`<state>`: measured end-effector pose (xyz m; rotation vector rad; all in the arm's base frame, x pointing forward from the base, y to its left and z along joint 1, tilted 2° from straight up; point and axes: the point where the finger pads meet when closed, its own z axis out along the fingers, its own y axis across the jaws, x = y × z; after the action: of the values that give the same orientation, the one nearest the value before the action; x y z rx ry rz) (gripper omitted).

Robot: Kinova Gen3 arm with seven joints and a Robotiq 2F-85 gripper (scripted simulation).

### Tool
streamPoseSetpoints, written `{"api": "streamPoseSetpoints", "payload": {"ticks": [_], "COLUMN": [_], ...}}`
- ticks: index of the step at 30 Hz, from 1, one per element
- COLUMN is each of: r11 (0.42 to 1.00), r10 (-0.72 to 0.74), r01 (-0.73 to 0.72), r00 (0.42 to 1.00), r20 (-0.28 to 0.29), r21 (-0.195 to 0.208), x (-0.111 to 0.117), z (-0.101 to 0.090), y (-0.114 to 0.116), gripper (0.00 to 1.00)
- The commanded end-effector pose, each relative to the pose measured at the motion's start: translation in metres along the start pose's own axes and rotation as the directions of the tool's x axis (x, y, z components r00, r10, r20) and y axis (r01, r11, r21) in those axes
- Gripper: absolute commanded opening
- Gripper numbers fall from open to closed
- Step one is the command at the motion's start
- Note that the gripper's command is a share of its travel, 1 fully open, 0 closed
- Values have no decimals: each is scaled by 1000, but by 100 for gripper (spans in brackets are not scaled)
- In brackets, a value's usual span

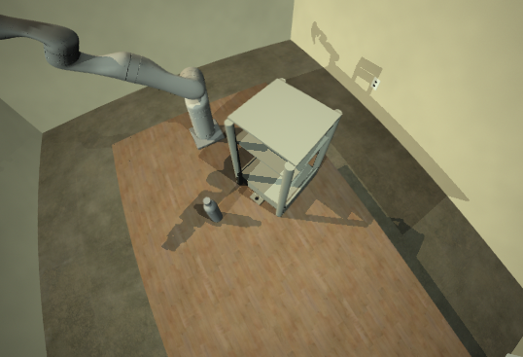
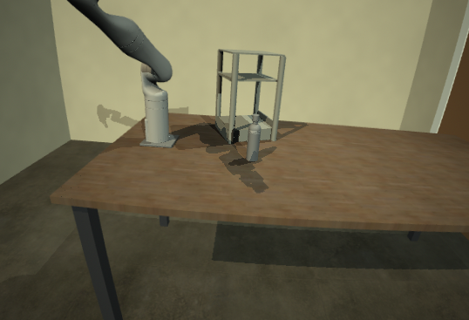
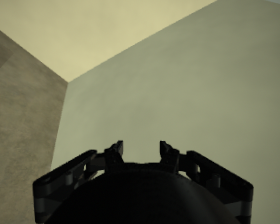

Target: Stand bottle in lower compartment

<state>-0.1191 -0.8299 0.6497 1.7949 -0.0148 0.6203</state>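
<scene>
A grey bottle point(image 1: 212, 210) stands upright, cap up, on the wooden table in front of the shelving unit point(image 1: 282, 141); it also shows in the exterior view point(image 2: 254, 138), just before the unit point(image 2: 249, 95). The unit's lower compartment point(image 2: 237, 124) holds no bottle. My arm point(image 1: 126, 67) reaches up and away out of the top and exterior views, far from the bottle. In the wrist view my gripper point(image 3: 141, 146) is open with nothing between its fingers, and it faces bare walls.
The arm's base point(image 1: 204, 124) stands on the table beside the shelving unit's left rear. The table's left edge runs some way off to the bottle's left in the top view. The unit has a middle shelf point(image 2: 247, 77) and a flat top point(image 1: 284, 110).
</scene>
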Motion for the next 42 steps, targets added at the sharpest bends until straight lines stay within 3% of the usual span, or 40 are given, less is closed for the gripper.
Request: {"api": "streamPoseSetpoints", "payload": {"ticks": [1, 2, 16, 18, 19, 33, 35, 36, 42], "r11": [1000, 998, 962, 962, 950, 865, 865, 843, 788], "r10": [18, 30, 98, 98, 112, 194, 194, 212, 255], "r01": [-18, -27, -46, -46, -45, -15, -15, -4, 26], "r00": [1000, 998, 979, 979, 973, 932, 932, 922, 896], "r20": [-25, -52, -179, -179, -201, -306, -306, -325, -363], "r21": [15, 56, 270, 270, 308, 502, 502, 538, 616], "x": [10, 21, 79, 79, 91, 156, 156, 169, 200], "z": [14, 26, 75, 75, 82, 101, 101, 103, 102], "y": [-16, -35, -140, -140, -159, -260, -260, -280, -324], "gripper": [63, 63, 63, 63, 63, 63, 63, 63, 63]}}
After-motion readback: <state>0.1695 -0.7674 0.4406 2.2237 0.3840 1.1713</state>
